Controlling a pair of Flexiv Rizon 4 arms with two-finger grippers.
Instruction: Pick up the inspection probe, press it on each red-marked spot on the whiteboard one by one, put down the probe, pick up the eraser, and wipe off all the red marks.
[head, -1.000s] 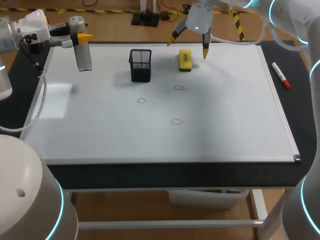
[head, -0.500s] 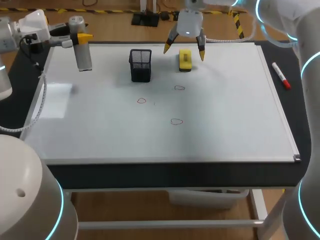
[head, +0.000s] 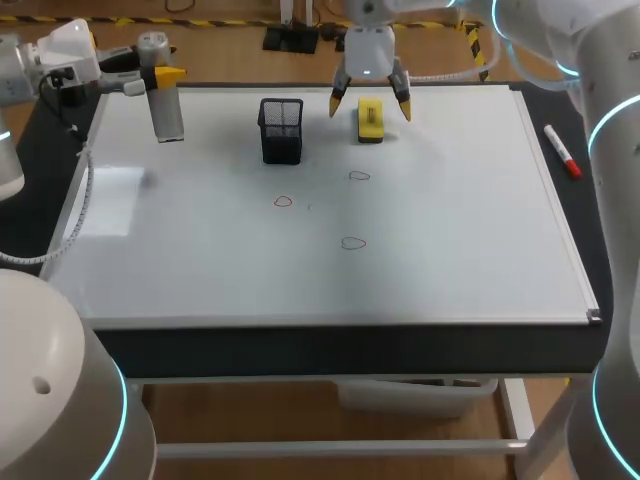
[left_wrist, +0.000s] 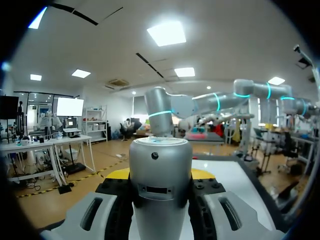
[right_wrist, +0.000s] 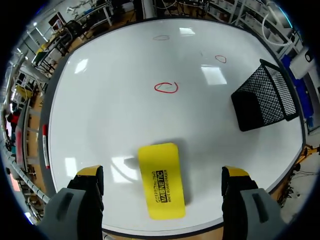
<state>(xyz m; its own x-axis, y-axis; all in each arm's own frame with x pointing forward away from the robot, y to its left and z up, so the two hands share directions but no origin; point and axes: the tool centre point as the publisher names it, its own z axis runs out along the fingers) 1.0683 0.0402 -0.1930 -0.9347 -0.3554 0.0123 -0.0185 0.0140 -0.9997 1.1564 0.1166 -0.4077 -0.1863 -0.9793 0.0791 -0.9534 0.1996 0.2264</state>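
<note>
Right gripper (head: 370, 108) gapes wide over the eraser (head: 370, 120) at the whiteboard's (head: 450, 220) far edge; left gripper (head: 158, 76) seemingly clamps the probe (head: 167, 112).

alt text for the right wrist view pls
The right gripper hangs with its jaws open, one on either side of a yellow eraser lying flat on the whiteboard. Ahead of it three red marks are drawn on the board, and a black mesh cup stands beside them.
</note>
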